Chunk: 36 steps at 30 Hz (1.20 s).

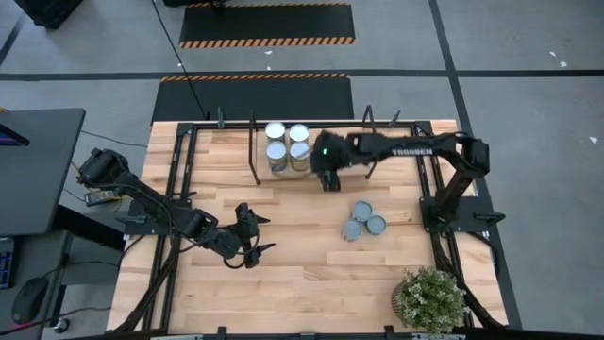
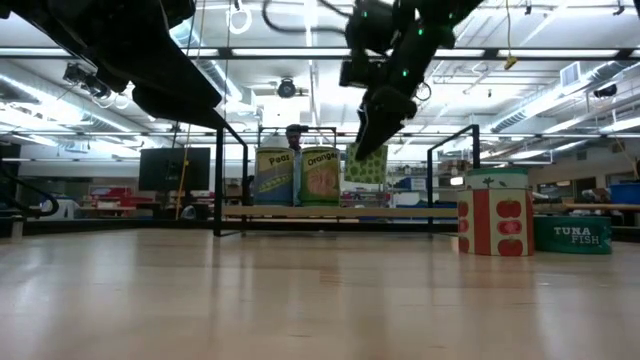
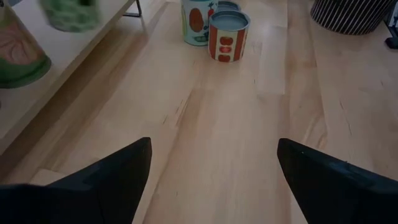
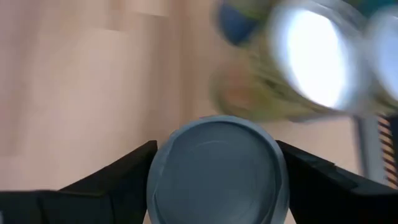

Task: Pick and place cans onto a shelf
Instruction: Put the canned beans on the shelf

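My right gripper (image 1: 328,179) is shut on a can with a dull blue-grey top (image 4: 214,168) and a green label (image 2: 367,165). It holds the can in the air just right of four cans (image 1: 287,143) that stand on their bases on the light-wood shelf (image 2: 400,212). Three more cans (image 1: 363,220) stand on the table to the right. My left gripper (image 1: 255,234) hovers open and empty over the table's left middle, and its fingers show wide apart in its wrist view (image 3: 211,174). My right gripper pinches the can between its two fingers, one on each opposite side wall (image 4: 155,180) just under the top rim. The fingers come from above, pointing down. The can hangs about upright, top up, lifted clear above the shelf board.
A green potted plant (image 1: 429,298) stands at the table's near right corner. Thin black upright rods (image 2: 217,175) frame the shelf. A tomato-labelled can (image 2: 492,222) and a low tuna can (image 2: 572,235) show to the right in the low view. Bare wood lies between the arms.
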Motion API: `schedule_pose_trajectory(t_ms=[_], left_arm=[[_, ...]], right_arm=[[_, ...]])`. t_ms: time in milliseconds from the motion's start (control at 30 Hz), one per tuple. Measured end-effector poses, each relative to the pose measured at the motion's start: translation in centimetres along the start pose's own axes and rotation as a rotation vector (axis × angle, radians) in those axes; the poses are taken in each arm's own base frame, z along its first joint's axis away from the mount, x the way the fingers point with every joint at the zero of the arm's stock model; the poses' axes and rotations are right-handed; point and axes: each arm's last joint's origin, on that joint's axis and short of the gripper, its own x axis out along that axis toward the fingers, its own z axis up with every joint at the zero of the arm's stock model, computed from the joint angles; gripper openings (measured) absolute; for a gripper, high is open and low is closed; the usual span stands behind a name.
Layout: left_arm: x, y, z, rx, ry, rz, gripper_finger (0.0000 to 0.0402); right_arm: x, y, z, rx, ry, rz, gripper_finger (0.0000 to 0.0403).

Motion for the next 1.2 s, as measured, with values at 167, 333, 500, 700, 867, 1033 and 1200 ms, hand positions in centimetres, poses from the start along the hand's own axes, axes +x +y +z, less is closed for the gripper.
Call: schedule_pose_trajectory(t_ms=[167,333,500,700,867,1033,1200], left_arm=[[0.0,0.0,0.0,0.0,0.0,0.0,0.0354],[0.0,0.0,0.0,-0.001,-0.001,-0.001,0.0354],[0.2,0.3,0.1,-0.012,-0.001,0.01,0.0354],[0.5,0.6,0.3,-0.025,0.001,0.018,0.0354],[0.4,0.6,0.3,-0.024,0.002,0.017,0.0354],[0.4,0.5,0.2,-0.025,0.015,-0.008,0.0354],[0.4,0.5,0.2,-0.026,0.023,-0.023,0.0354]], right_arm=[[0.4,-4.0,-1.5,0.037,-0.01,0.004,0.0309],[0.5,-6.2,-2.2,0.088,-0.025,-0.034,0.0309],[0.7,-7.4,-2.1,0.118,-0.079,-0.078,0.0309],[2.7,-9.7,-1.8,0.154,-0.022,-0.097,0.0309],[5.0,-11.2,-1.6,0.176,0.039,-0.074,0.0309],[6.3,-11.6,-1.4,0.212,0.075,-0.048,0.0316],[6.1,-11.4,-1.6,0.208,0.107,-0.02,0.0356]])
